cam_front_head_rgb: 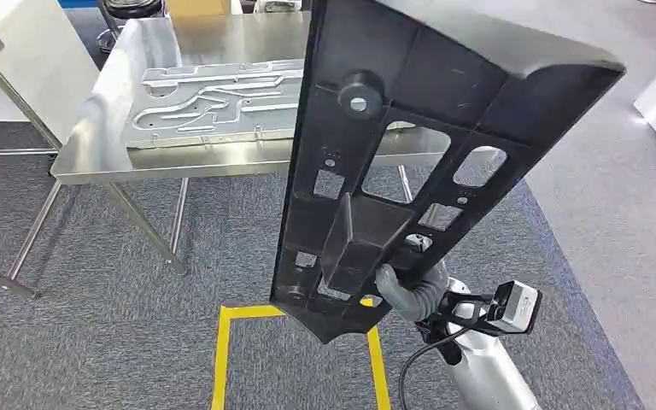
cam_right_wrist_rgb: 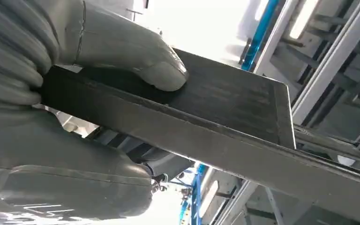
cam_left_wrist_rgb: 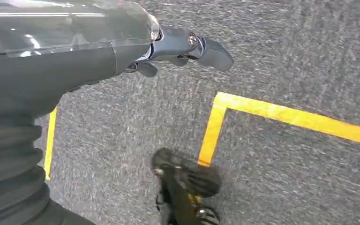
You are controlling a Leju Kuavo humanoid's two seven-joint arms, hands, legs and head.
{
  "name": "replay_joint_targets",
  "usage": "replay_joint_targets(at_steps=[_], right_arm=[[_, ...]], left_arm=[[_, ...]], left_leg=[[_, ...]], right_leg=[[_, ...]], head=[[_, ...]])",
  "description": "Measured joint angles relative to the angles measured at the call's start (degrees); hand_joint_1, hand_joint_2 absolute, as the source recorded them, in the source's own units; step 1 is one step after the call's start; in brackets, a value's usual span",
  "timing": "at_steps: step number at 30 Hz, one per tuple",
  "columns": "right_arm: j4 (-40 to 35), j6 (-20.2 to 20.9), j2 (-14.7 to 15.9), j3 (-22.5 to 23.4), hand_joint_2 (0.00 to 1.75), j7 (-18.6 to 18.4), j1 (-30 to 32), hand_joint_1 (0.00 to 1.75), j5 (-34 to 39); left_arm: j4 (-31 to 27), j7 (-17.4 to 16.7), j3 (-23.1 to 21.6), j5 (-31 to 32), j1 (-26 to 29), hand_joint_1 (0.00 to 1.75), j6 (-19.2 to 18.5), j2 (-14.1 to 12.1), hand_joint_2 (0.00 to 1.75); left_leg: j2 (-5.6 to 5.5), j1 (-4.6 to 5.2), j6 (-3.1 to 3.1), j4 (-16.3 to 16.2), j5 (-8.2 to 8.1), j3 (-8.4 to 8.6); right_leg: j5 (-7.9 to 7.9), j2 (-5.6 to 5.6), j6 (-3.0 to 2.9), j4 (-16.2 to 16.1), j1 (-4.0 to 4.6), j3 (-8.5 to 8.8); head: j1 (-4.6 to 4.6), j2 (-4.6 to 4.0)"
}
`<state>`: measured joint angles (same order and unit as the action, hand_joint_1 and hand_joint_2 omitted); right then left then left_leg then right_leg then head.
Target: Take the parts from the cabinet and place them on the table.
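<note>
Above the carpet, short of the table's near edge: the large black ribbed plastic panel stood upright.
Right hand: clamped on the panel's long side edge.
Left hand: hung loose, holding nothing.
Steel table: a stamped metal plate lay there.
Advice: level the panel, set it beside the plate.

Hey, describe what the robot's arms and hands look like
The right arm is silver, with a black cable and a small camera box at the wrist. The right robot hand is grey with a ribbed cover; the left robot hand has dark, glossy fingers.

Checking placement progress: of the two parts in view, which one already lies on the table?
The flat silver metal plate with pressed channels lies on the steel table. The large black plastic panel with cut-outs does not: the right hand holds it aloft.
</note>
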<state>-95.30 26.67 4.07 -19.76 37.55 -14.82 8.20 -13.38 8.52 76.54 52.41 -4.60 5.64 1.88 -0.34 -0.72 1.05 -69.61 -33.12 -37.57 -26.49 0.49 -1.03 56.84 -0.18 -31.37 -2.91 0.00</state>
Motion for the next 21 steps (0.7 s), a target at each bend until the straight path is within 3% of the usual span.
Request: replay_joint_targets(at_steps=[2, 4, 5, 8, 9, 11, 12, 13, 14, 15, 17, 19, 21], right_arm=[[0.54, -0.15, -0.20, -0.46, 1.75, -0.07, -0.17, 1.75, -0.11], [1.36, -0.42, -0.37, -0.87, 1.75, -0.09, -0.38, 1.75, -0.42], [1.57, -0.46, -0.44, -1.03, 1.75, -0.11, -0.33, 1.75, -0.63], [1.88, -0.92, -0.50, -1.57, 1.75, -0.11, -0.64, 1.75, -1.27], [1.94, -1.12, -0.52, -1.81, 1.75, -0.11, -0.79, 1.75, -1.88], [2.18, -1.33, -0.59, -2.60, 1.75, -0.13, -0.85, 1.75, -3.58], [2.36, -1.53, -0.63, -3.30, 1.75, -0.13, -0.80, 1.75, -4.22], [2.60, -1.77, -0.70, -3.96, 1.75, -0.13, -0.81, 1.75, -4.77], [2.77, -1.90, -0.90, -4.61, 1.75, -0.13, -0.84, 1.75, -5.14], [2.91, -2.06, -1.12, -5.14, 1.75, -0.17, -1.06, 1.75, -5.31], [2.95, -2.17, -1.33, -6.17, 1.75, -0.20, -1.95, 1.75, -5.47], [2.99, -2.56, -1.36, -6.93, 1.75, -0.24, -2.91, 1.75, -5.55], [3.04, -3.02, -1.33, -7.56, 1.75, -0.24, -3.28, 1.75, -5.68]], left_arm=[[0.00, -0.04, 0.00, 0.00, 0.05, 0.00, 0.00, 0.00, 1.75], [0.00, -0.13, 0.04, -0.02, -0.04, 0.00, -0.04, -0.02, 1.75], [0.00, -0.13, 0.04, -0.02, 0.01, 0.00, -0.04, 0.00, 1.75], [0.00, -0.11, 0.07, -0.02, 0.02, 0.00, -0.04, 0.00, 1.75], [0.00, -0.11, 0.07, -0.02, -0.07, 0.00, -0.07, 0.00, 1.75], [0.00, -0.17, 0.07, -0.02, -0.13, 0.00, -0.05, 0.00, 1.75], [0.00, -0.26, 0.07, -0.02, -0.12, 0.00, -0.02, 0.00, 1.75], [0.00, -0.33, 0.07, -0.04, -0.09, 0.00, 0.00, 0.00, 1.75], [0.00, -0.37, 0.07, -0.04, -0.07, 0.00, 0.02, -0.02, 1.75], [0.00, -0.35, 0.07, -0.04, -0.07, 0.00, 0.00, -0.02, 1.75], [0.00, 0.02, 0.07, 0.07, -0.10, 0.00, -0.29, 0.00, 1.75], [0.00, 0.37, 0.04, 0.57, -0.28, 0.00, -0.63, 0.00, 1.75], [0.00, 0.44, 0.04, 0.77, -0.26, 0.00, -0.87, 0.00, 1.75]], left_leg=[[0.07, -0.12, -0.03, 9.81, 8.02, 2.56], [0.18, 0.41, -1.09, 10.89, 7.66, 2.31], [0.14, 0.40, -1.50, 10.86, 8.67, 2.43], [-0.02, 0.09, -2.23, 11.51, 8.58, 3.12], [-0.01, 0.07, -2.65, 11.62, 8.31, 3.47], [0.02, 0.11, -2.93, 11.60, 7.75, 3.86], [0.01, 0.11, -2.95, 11.57, 7.44, 4.10], [-0.01, 0.11, -2.95, 11.56, 7.07, 4.51], [-0.04, 0.11, -2.93, 11.56, 6.68, 5.08], [-0.17, 0.12, -2.83, 11.57, 6.18, 5.87], [-0.24, 0.21, -2.59, 11.65, 5.15, 7.46], [-0.37, 0.45, -1.89, 11.75, 4.45, 7.93], [-0.16, 0.18, -1.29, 12.25, 4.11, 8.16]], right_leg=[[-1.16, -0.06, 0.40, 0.17, -0.02, 1.16], [-1.69, 0.17, 1.06, 0.43, 0.24, 1.07], [-1.94, 0.16, 1.43, 0.43, 0.18, 1.08], [-2.78, 0.01, 2.55, 0.82, -0.05, 1.42], [-3.98, -0.15, 2.86, 3.51, -0.10, 0.17], [-7.81, -0.18, 3.31, 13.06, -0.26, -5.51], [-8.86, -0.18, 3.41, 17.32, -0.27, -8.36], [-8.49, -0.19, 3.40, 19.62, -0.28, -10.42], [-6.59, -0.20, 3.32, 18.75, -0.27, -10.82], [-3.18, -0.20, 3.08, 14.95, -0.25, -9.70], [3.90, -0.20, 2.16, 3.98, 0.00, -5.53], [2.84, -0.28, 1.38, 0.99, 0.59, -3.90], [2.30, -0.24, 0.85, 1.25, 0.78, -3.94]], head=[[0.00, 0.00], [0.00, 0.00], [-0.02, 0.00], [0.00, 0.00], [0.00, 0.00], [0.00, 0.00], [0.00, 0.00], [0.00, 0.00], [0.00, 0.00], [0.00, 0.00], [0.00, 0.00], [0.02, 0.00], [0.00, 0.00]])
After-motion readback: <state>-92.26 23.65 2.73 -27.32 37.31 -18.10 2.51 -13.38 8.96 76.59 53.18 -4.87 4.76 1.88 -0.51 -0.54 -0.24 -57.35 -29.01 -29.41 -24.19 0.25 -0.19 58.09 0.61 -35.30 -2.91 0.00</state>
